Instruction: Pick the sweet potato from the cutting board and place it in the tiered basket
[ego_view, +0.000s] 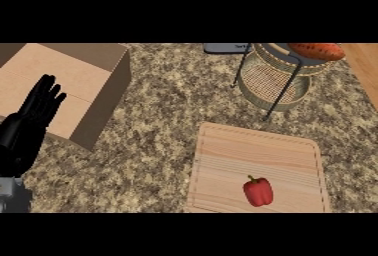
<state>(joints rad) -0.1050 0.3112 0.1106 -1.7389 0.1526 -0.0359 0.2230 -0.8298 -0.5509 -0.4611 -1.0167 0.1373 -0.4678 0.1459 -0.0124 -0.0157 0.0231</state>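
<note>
1. Head view, far left: the left hand (33, 117) is resting at the frame's edge with its fingers straight and spread, holding nothing; it is lying over the near corner of a cardboard box (70, 85) that is sitting on the speckled desk (155, 135).
2. Lower centre-right: the cutting board (258, 162) is lying flat on the desk, carrying only a red bell pepper (258, 192) near its front edge; no sweet potato is lying on it.
3. Upper right: the tiered basket (277, 80) is standing on dark wire legs well behind the board, and the sweet potato (316, 50) is already lying across its upper tier, partly over the rim.
4. The right hand is showing nowhere, so its state cannot be told.
5. Judged from this layout, the placing step is looking finished; what is remaining is keeping both arms well away from the basket so the overhanging sweet potato is not being nudged off.
6. A dark flat object (225, 48) is lying just left of the basket's top; the box is blocking the desk's left side.
</note>
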